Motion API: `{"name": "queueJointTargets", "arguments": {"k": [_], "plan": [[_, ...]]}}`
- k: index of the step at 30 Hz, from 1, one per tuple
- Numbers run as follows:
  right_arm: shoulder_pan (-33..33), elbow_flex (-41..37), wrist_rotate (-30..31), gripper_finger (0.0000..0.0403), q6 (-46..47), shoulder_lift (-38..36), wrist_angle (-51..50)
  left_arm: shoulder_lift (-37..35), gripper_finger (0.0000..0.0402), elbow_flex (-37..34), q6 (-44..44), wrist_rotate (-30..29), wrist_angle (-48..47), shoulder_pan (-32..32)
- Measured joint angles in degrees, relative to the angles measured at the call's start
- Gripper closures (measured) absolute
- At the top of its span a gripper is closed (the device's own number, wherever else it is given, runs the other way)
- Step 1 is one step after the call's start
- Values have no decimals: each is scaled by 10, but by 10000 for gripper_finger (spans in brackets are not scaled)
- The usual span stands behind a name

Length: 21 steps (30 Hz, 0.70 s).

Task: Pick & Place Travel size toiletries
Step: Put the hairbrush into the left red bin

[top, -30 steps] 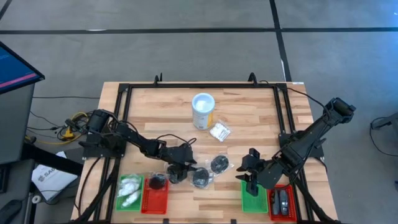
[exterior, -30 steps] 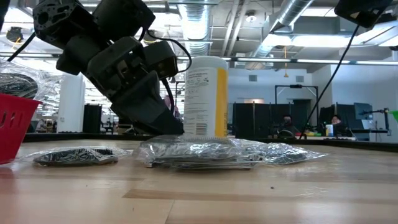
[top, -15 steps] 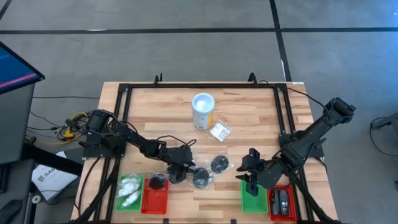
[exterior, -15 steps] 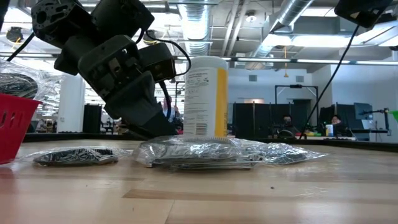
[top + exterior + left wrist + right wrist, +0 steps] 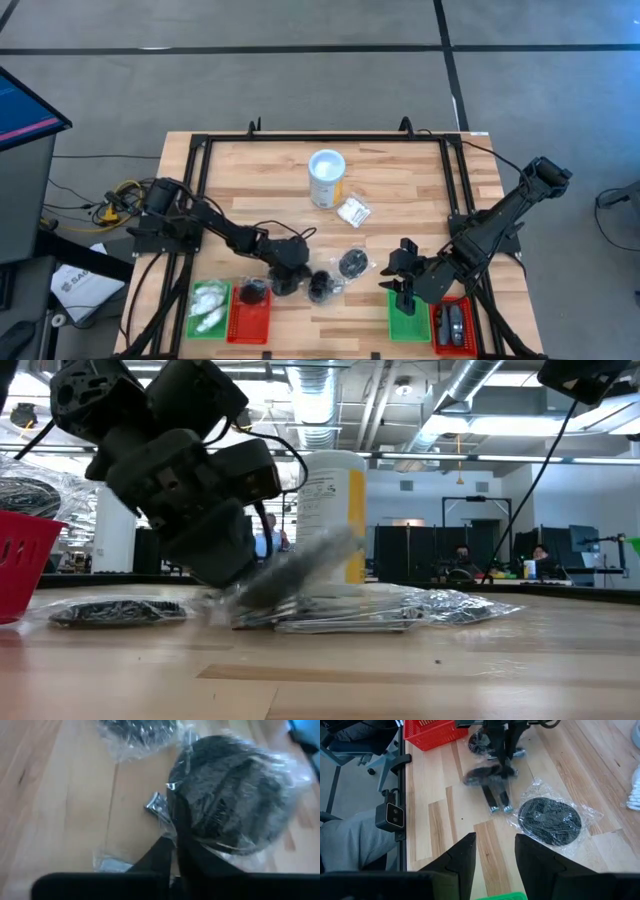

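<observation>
Black round packet (image 5: 235,800) pinched in left gripper (image 5: 300,280), jaws closed on wrap, tilted off table (image 5: 400,180). Right gripper (image 5: 492,852) above green tray (image 5: 405,325), jaws half-open, empty.

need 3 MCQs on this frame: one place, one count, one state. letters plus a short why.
1. Where does the white tub stand?
A. At the far middle of the table
B. In the red tray on the left
C. Beside the right gripper

2. How many trays lie along the near edge of the table?
A. Two
B. Four
C. Six

3. What is the left gripper doing?
A. Hanging open above the tub
B. Shut on a black round packet
C. Resting in a green tray

Answers:
1. A: the high view shows the tub upright at the far middle, apart from both arms.
2. B: a green tray and red tray on the left, a green tray and red tray on the right.
3. B: the left wrist view shows its fingers pinching the black round packet by its clear wrap.
</observation>
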Motion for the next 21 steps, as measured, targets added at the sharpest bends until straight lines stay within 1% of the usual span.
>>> {"name": "queueJointTargets", "arguments": {"k": [1,5,13,21], "plan": [[0,0,0,275,0,0,0,-5,391,0,5,0,-4,0],[0,0,0,275,0,0,0,-23,399,0,16,0,4,0],[0,0,0,275,-2,0,0,-24,401,0,20,-16,5,0],[0,0,0,275,-2,0,0,-31,401,0,20,-16,6,-2]]}}
